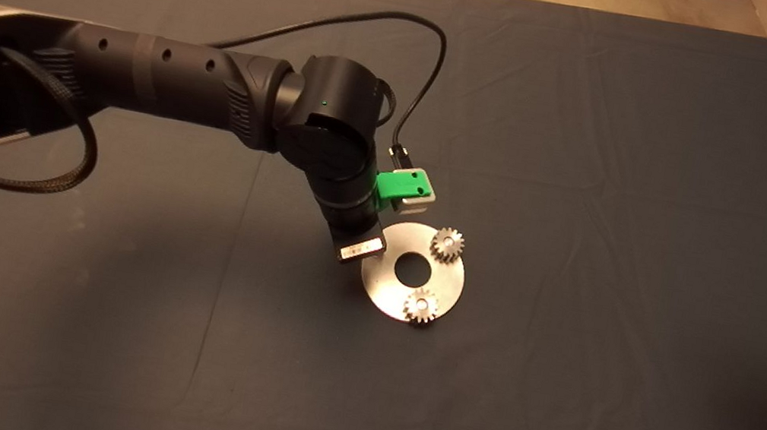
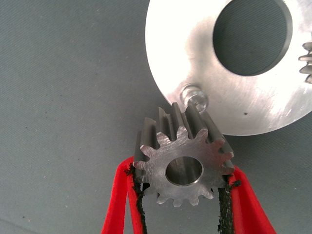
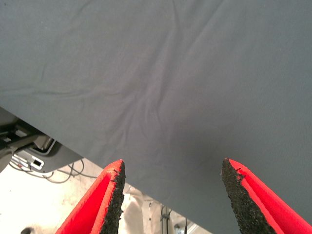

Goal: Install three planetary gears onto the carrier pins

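The shiny round disc (image 1: 413,272) lies mid-mat with a central hole. Two planetary gears sit on carrier pins: one at the disc's far edge (image 1: 447,244), one at its near edge (image 1: 421,306). The left arm reaches in from the left and its body hides the disc's left rim in the head view. In the left wrist view my left gripper (image 2: 183,187) is shut on a third gear (image 2: 183,163), held just above and beside the free carrier pin (image 2: 194,94) at the disc's (image 2: 195,44) rim. My right gripper (image 3: 170,187) hangs open over bare mat at the right edge.
The dark mat (image 1: 629,169) is wrinkled in places. A black cable (image 1: 411,42) loops above the left wrist. Beyond the mat's edge the right wrist view shows pale floor with cables and equipment (image 3: 34,156).
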{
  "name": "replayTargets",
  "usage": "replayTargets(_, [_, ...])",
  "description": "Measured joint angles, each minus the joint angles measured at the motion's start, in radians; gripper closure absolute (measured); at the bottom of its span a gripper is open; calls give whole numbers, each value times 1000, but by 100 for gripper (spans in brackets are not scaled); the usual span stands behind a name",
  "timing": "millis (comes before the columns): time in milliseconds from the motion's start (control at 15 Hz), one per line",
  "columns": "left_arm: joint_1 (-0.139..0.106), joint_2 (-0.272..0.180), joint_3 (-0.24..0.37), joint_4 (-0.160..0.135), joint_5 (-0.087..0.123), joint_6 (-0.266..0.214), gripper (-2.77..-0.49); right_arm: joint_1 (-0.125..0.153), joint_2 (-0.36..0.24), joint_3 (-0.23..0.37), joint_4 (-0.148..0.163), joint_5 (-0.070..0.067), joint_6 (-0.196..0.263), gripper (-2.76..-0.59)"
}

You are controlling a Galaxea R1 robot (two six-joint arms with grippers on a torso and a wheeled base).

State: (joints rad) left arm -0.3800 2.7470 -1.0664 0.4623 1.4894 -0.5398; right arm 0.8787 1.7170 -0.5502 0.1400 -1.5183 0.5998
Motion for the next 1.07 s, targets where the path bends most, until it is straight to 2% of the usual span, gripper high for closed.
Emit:
replayTargets(400, [0, 2, -6, -3, -4, -24, -55, 3, 0, 0, 0, -1, 0, -144])
replayTargets(533, [0, 10, -14, -17, -4, -24, -55, 24, -1, 0, 0, 0, 0, -144])
replayTargets(667, [0, 15, -14, -27, -12, -24, -55, 25, -3, 0, 0, 0, 0, -144])
replayTargets(1067, [0, 28, -14, -29, -22, -24, -55, 26, -5, 0, 0, 0, 0, -144])
